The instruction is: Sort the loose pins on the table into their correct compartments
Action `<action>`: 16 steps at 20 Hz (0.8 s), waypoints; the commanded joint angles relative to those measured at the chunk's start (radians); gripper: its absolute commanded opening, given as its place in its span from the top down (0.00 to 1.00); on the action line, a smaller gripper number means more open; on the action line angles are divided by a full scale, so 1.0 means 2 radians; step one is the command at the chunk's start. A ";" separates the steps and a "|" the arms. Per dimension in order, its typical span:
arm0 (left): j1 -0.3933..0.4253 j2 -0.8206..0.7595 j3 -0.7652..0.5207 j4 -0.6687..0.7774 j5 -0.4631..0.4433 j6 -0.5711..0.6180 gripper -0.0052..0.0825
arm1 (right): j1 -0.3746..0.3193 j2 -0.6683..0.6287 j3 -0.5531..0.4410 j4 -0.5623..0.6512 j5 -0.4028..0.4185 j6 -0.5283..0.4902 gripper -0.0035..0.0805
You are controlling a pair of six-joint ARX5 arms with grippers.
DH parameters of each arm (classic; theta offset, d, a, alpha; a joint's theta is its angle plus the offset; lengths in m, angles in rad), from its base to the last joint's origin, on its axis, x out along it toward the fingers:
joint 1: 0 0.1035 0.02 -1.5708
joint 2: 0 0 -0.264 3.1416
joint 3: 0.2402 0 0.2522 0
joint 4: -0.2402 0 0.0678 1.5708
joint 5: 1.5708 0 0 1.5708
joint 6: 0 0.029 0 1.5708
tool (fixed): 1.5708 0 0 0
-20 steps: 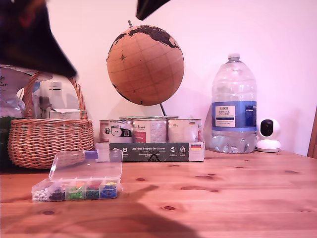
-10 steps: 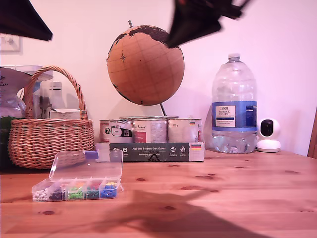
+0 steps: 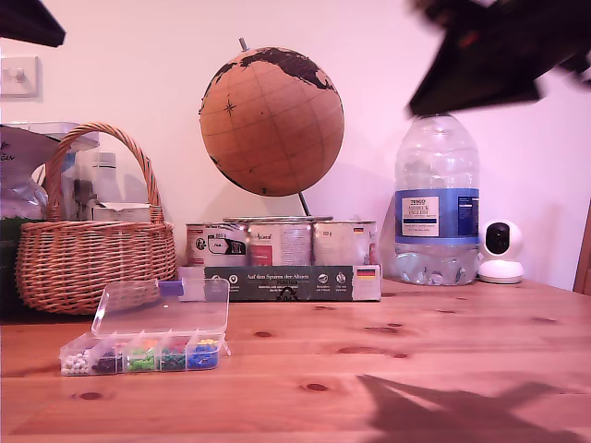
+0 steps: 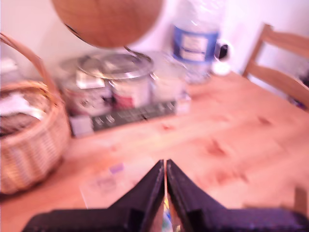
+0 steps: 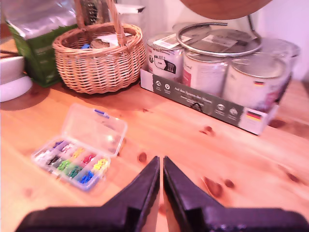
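While aloft, my first gripper [image 4: 165, 166] blurred, jaws seemingly closed

My first gripper [image 4: 165, 166], jaws nearly together, hangs above the table [image 4: 231, 140], with a basket [image 4: 29, 140] toward ten o'clock and tins [image 4: 120, 82] toward twelve.
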 commanded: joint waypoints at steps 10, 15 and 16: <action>-0.013 -0.009 -0.010 -0.124 0.000 -0.031 0.96 | 0.004 -0.096 -0.004 -0.139 0.001 0.002 0.97; -0.012 -0.009 -0.010 -0.134 0.000 -0.031 0.96 | 0.004 -0.096 -0.004 -0.173 0.001 0.002 0.97; -0.012 -0.009 -0.010 -0.134 0.000 -0.031 0.96 | 0.004 -0.096 -0.004 -0.178 0.001 0.002 0.97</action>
